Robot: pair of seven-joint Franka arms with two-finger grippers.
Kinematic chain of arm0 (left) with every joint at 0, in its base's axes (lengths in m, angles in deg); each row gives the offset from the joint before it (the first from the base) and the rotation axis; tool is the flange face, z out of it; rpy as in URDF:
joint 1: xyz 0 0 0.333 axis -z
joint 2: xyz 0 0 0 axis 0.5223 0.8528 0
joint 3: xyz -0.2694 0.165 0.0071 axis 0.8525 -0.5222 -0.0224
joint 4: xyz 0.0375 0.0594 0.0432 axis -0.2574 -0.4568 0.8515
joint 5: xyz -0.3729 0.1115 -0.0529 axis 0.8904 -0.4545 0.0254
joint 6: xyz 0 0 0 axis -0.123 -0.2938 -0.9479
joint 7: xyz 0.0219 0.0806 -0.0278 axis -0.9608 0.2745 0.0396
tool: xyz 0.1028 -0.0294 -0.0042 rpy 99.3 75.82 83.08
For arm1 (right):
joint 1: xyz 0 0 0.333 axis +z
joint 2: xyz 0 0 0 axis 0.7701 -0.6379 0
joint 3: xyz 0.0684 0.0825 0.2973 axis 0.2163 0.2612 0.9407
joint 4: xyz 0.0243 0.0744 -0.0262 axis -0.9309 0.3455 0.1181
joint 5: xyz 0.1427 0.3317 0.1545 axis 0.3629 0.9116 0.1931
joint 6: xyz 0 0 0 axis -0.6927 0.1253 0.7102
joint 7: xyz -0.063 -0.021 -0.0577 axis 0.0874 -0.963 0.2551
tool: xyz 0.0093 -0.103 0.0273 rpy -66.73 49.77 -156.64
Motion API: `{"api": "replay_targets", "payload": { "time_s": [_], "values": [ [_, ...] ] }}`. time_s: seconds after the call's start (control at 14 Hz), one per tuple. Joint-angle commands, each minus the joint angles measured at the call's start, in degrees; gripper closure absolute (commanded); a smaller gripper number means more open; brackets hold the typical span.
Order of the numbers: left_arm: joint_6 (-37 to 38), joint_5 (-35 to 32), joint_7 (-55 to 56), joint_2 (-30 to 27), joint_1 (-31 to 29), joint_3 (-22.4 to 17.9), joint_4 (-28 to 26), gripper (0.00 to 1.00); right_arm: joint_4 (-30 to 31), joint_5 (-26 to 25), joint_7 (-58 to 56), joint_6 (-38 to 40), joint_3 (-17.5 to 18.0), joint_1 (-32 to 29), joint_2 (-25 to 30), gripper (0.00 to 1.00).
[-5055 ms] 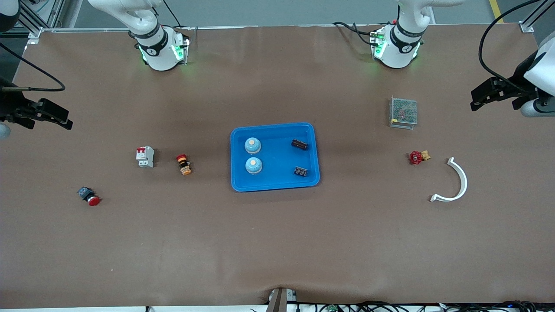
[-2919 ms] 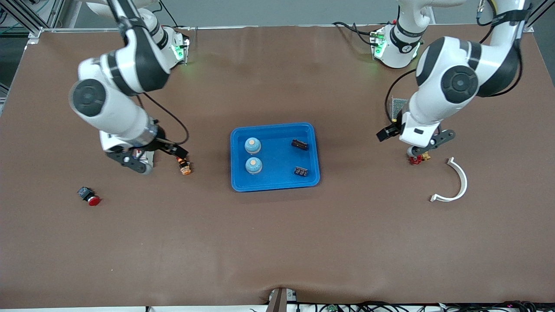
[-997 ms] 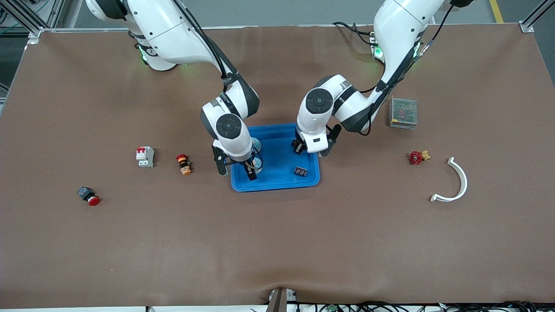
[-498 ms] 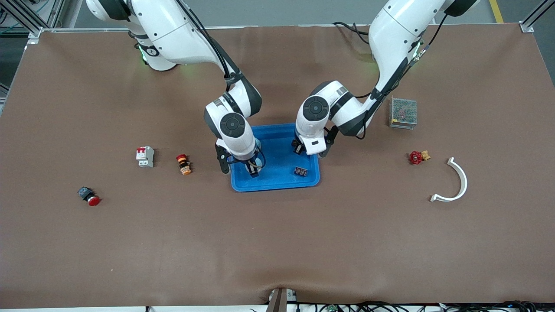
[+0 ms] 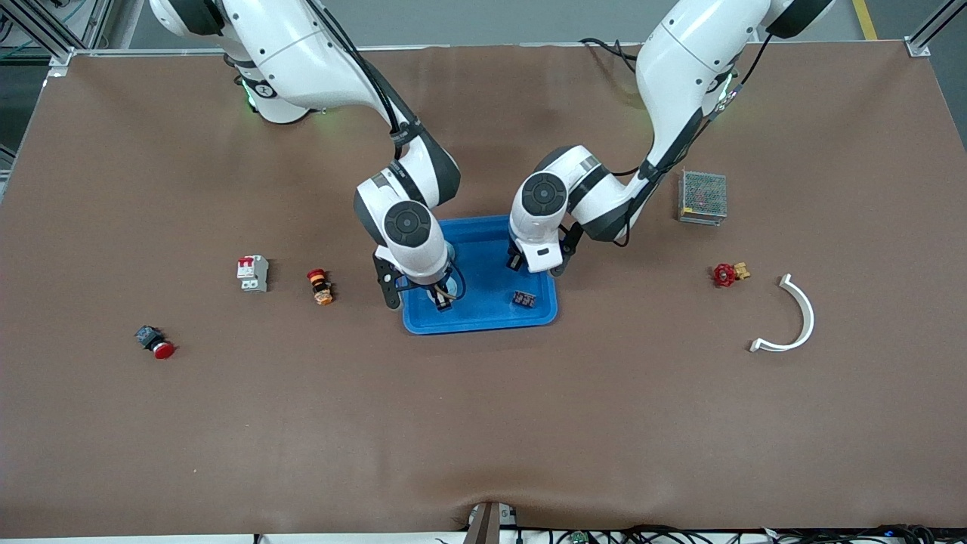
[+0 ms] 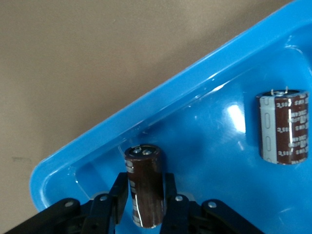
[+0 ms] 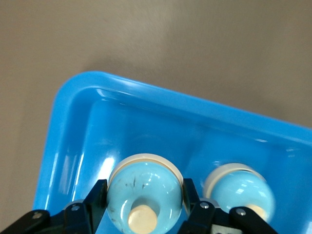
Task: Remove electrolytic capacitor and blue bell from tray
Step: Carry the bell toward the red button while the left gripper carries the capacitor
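Both arms are reached down into the blue tray [image 5: 483, 321] at mid-table. The right gripper [image 7: 143, 202] is set low in the tray's end toward the right arm, its fingers [image 7: 95, 200] spread to a bell's width and seated against both flanks of one pale blue bell [image 7: 144, 195]. The second bell [image 7: 239, 187] is seen just beside it, in the same tray. The left gripper [image 6: 145, 207] is lowered at the tray's end toward the left arm, its fingers [image 6: 118, 195] closing on the sides of a brown capacitor [image 6: 144, 190] lying on the tray floor close to the rim. A second capacitor [image 6: 283, 127] is seen lying apart from it in the tray.
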Motion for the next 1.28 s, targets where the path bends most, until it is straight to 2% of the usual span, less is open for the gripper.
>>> {"api": "replay_targets", "payload": {
  "time_s": [0.0, 0.07, 0.28, 0.43, 0.71, 0.93, 1.21],
  "values": [
    [0.14, -1.30, 1.01, 0.87, 0.47, -0.25, 2.57, 0.97, -4.39, -0.04, -17.30, 7.39, 0.06, -1.70, 0.28, 1.00],
    [0.57, -1.30, 0.92, 0.52, 0.39, -0.25, 3.18, 1.00, -4.31, -0.04, -24.09, 8.79, -0.11, -2.14, 1.41, 1.00],
    [4.69, -1.39, 0.83, -1.14, -0.40, -0.34, 6.34, 1.00, -4.04, -1.35, -41.05, 12.14, -0.99, -6.26, 3.17, 1.00],
    [7.16, -1.39, -0.13, -4.56, -2.68, -0.34, 6.70, 1.00, -3.95, -3.37, -53.19, 14.33, -1.52, -8.98, 4.06, 1.00],
    [16.37, -1.39, -9.07, -9.57, -6.98, -0.25, 6.18, 1.00, -1.86, -8.47, -64.39, 12.95, -1.78, -13.91, 4.76, 1.00],
    [24.37, -1.30, -16.89, -12.48, -10.76, -0.17, 5.21, 1.00, 5.07, -8.66, -73.70, 6.37, -1.78, -17.77, 8.35, 1.00],
    [25.45, -1.30, -30.24, -17.13, -17.44, 0.27, -2.07, 1.00, 18.95, -8.66, -86.61, -5.49, -1.78, -24.01, 14.77, 1.00]
  ]
}}
